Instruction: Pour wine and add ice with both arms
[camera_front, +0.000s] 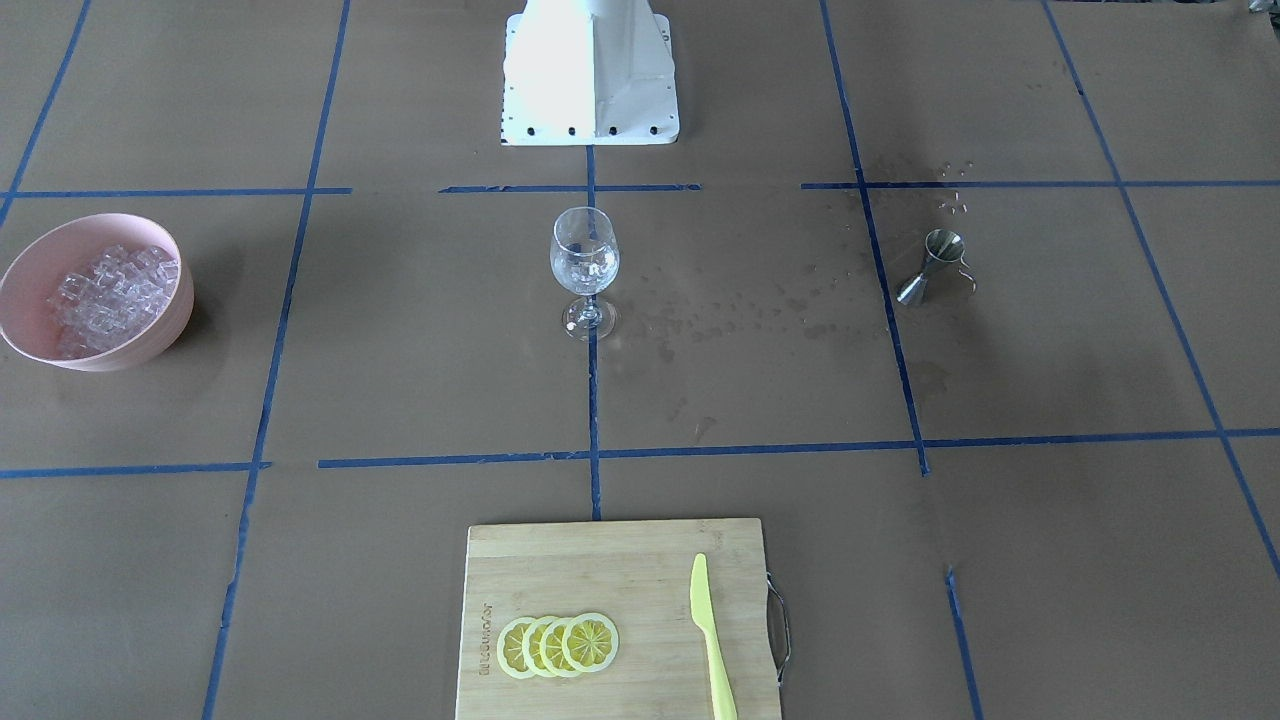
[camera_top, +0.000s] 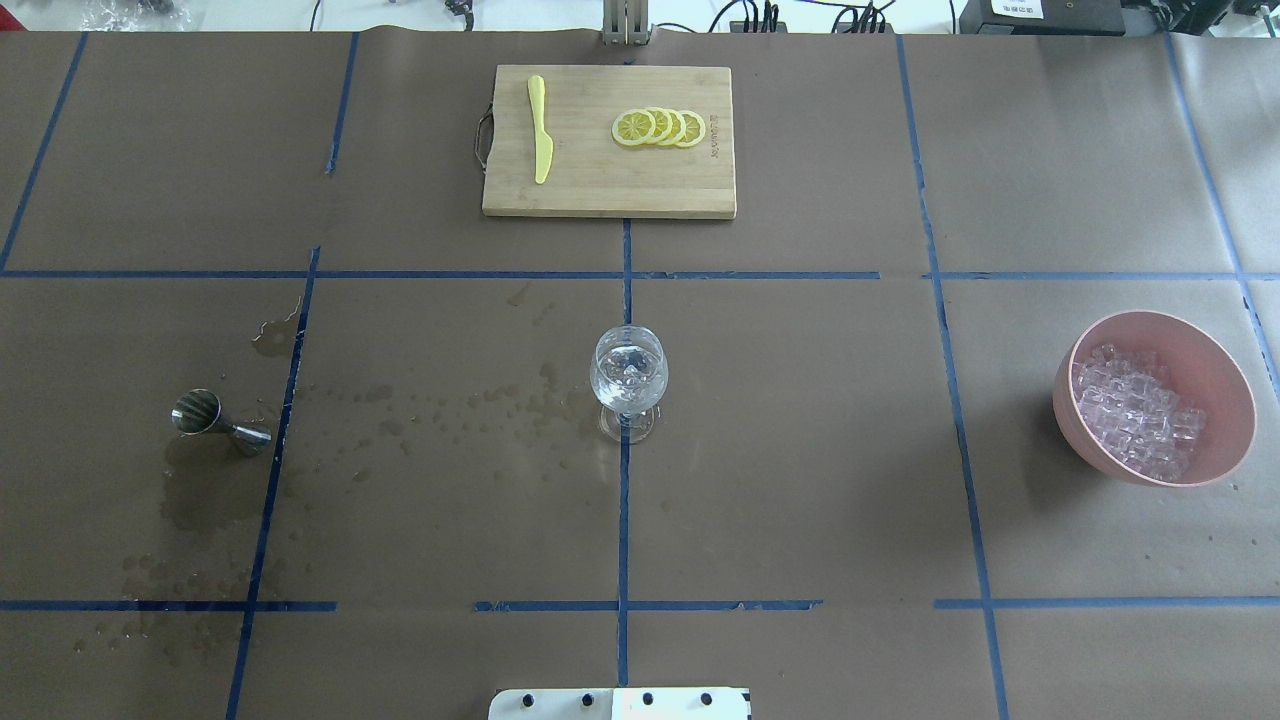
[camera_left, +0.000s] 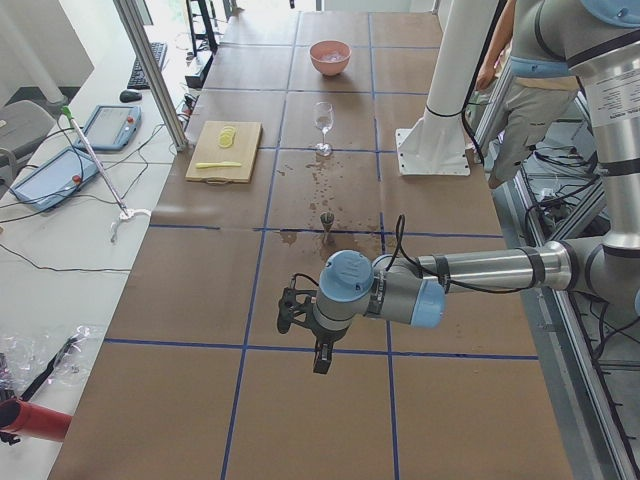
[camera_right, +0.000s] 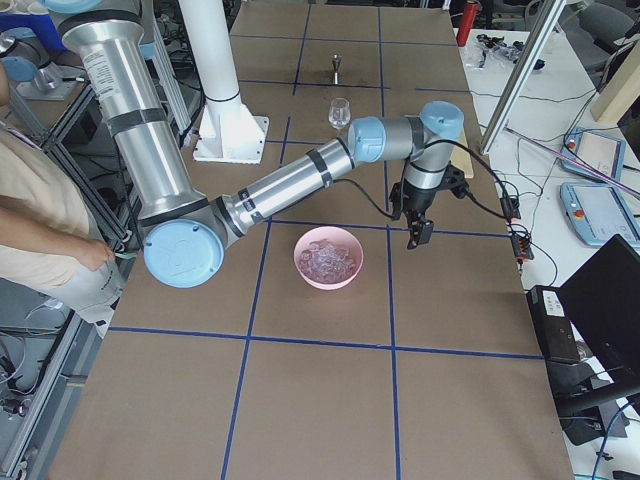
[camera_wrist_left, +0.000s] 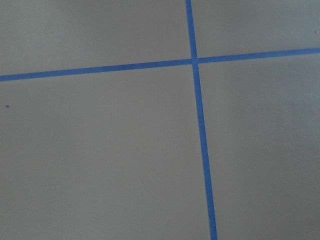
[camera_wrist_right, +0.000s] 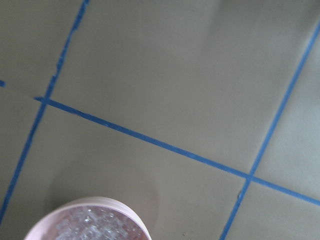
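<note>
A clear wine glass (camera_front: 585, 262) (camera_top: 629, 376) stands upright at the table's middle, with something clear glinting low in its bowl. I cannot tell whether that is wine. The ice (camera_top: 1138, 410) (camera_right: 327, 258) is heaped in a pink bowl (camera_front: 150, 345) (camera_wrist_right: 80, 206) on the robot's right side. A steel jigger (camera_front: 936, 266) (camera_top: 214, 420) stands on the left side. My left gripper (camera_left: 306, 338) hangs over bare table, far from the jigger. Just beyond the bowl, above the table, hangs my right gripper (camera_right: 415, 228). Both grippers show only in the side views, and both are wide open.
A bamboo cutting board (camera_top: 600, 180) at the far edge carries lemon slices (camera_top: 660, 127) and a yellow knife (camera_top: 540, 140). Wet stains (camera_top: 440, 415) spread between jigger and glass. The white base (camera_front: 590, 75) stands at the robot's edge. A person (camera_left: 520, 80) stands beside it.
</note>
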